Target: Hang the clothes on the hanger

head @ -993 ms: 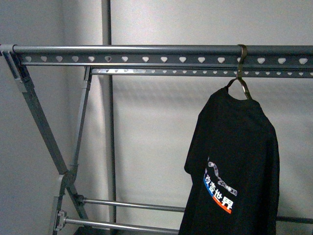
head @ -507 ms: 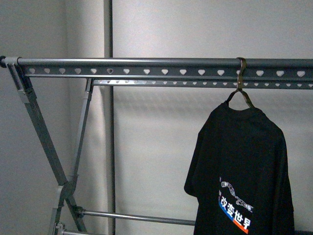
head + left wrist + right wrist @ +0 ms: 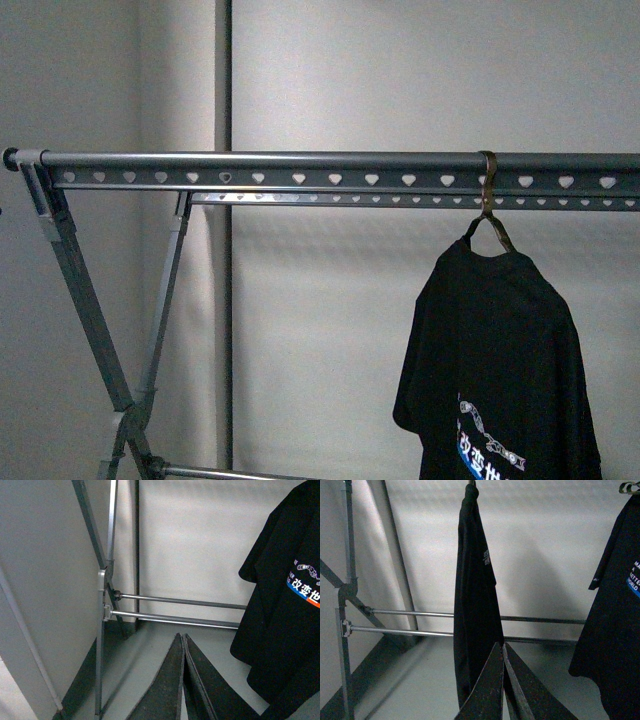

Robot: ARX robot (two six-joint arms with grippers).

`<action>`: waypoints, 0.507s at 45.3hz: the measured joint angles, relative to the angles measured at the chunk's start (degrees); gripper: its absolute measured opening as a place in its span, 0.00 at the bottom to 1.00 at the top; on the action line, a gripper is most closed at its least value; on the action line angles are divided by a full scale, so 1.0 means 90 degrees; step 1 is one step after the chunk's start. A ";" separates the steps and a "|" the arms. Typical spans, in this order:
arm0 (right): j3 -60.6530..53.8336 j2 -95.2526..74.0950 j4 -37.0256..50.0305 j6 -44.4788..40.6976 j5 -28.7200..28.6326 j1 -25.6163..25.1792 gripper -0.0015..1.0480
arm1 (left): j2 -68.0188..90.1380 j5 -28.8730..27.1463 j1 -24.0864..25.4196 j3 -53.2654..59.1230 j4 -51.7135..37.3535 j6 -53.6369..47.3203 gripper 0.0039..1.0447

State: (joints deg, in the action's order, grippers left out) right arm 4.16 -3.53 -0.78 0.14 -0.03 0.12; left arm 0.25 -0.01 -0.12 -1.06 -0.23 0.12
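The black T-shirt [image 3: 500, 350] hangs from a small brass coat hanger [image 3: 488, 200] hooked over the grey rack's heart-punched rail [image 3: 300, 170], towards its right part. Its white, blue and orange graphic [image 3: 488, 455] shows near the hem. Neither gripper appears in the front view. My left gripper [image 3: 182, 636] is shut with nothing in it, low in front of the rack, with the T-shirt [image 3: 285, 630] off to one side. My right gripper [image 3: 501, 645] is also shut and empty, just in front of a black shirt [image 3: 475, 595] that hangs edge-on.
The rack's crossed legs [image 3: 70, 290] stand at the left, joined low down by two horizontal bars [image 3: 175, 611]. A plain pale wall [image 3: 400, 80] is close behind. A second black printed shirt [image 3: 620, 605] hangs further along in the right wrist view. Grey floor [image 3: 145, 670] lies below.
In the front view the rail and the hanging T-shirt have slid lower in the picture, and the lower bars have nearly left it. The shirt keeps its place on the rail.
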 joint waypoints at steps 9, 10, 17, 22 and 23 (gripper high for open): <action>-0.0121 0.0102 0.0019 0.0000 0.0000 0.0000 0.02 | 0.0000 -0.0002 0.0002 0.0000 0.0000 0.0000 0.03; -0.0131 0.0109 0.0022 0.0000 0.0000 0.0000 0.02 | 0.0000 0.0000 0.0002 0.0000 0.0000 0.0000 0.03; -0.0420 0.0355 0.0058 0.0000 0.0000 0.0000 0.02 | 0.0000 0.0000 0.0002 0.0000 0.0000 -0.0002 0.03; -0.0420 0.0364 0.0063 0.0000 0.0000 0.0000 0.02 | 0.0000 0.0000 0.0000 0.0000 0.0000 0.0000 0.03; -0.0420 0.0364 0.0063 0.0000 0.0000 0.0000 0.02 | 0.0000 -0.0002 0.0002 0.0000 0.0000 -0.0002 0.03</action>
State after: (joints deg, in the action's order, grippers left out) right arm 0.38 -0.25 -0.21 0.14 -0.03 0.12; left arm 0.25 -0.03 -0.10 -1.06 -0.23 0.10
